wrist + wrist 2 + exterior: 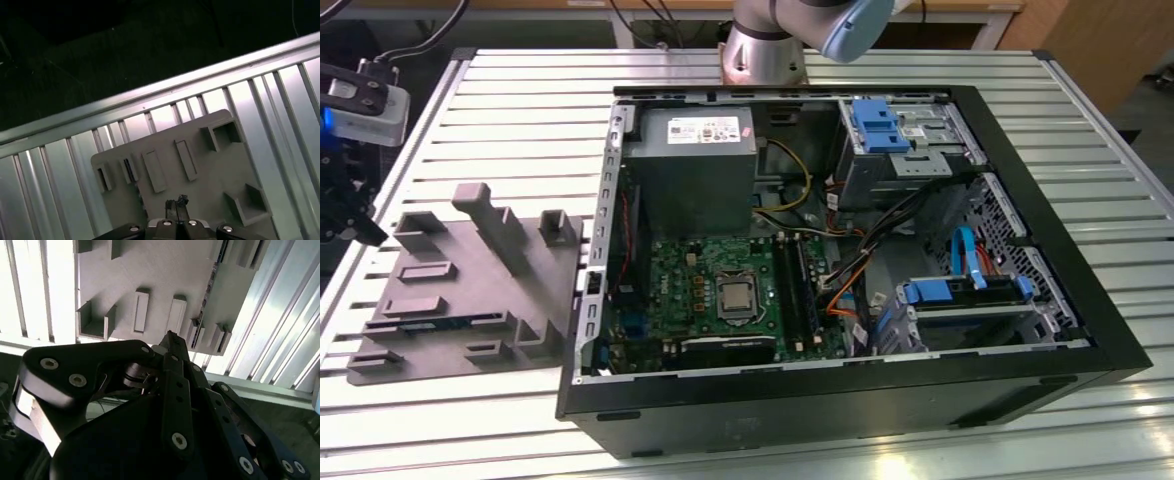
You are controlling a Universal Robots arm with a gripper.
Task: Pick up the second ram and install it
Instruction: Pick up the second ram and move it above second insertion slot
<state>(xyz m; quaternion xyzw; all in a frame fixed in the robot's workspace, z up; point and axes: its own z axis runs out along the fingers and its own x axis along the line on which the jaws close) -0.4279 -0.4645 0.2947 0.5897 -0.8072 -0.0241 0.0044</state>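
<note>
First wrist view is showing the pincer (176, 202) hanging closed and empty above the grey holder (210, 175). The second ram (447, 323) is lying in a holder slot. Going down shut, it could be knocking the ram, not grabbing it.

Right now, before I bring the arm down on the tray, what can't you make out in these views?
1. Second ram: exterior view, a thin bluish strip sunk in a slot of the grey tray; its chips are too small to see.
2. Motherboard slots: exterior view, too dark and small to tell whether a stick is seated.
3. Tray beneath the gripper: second wrist view, hidden by the gripper's own black links.
</note>
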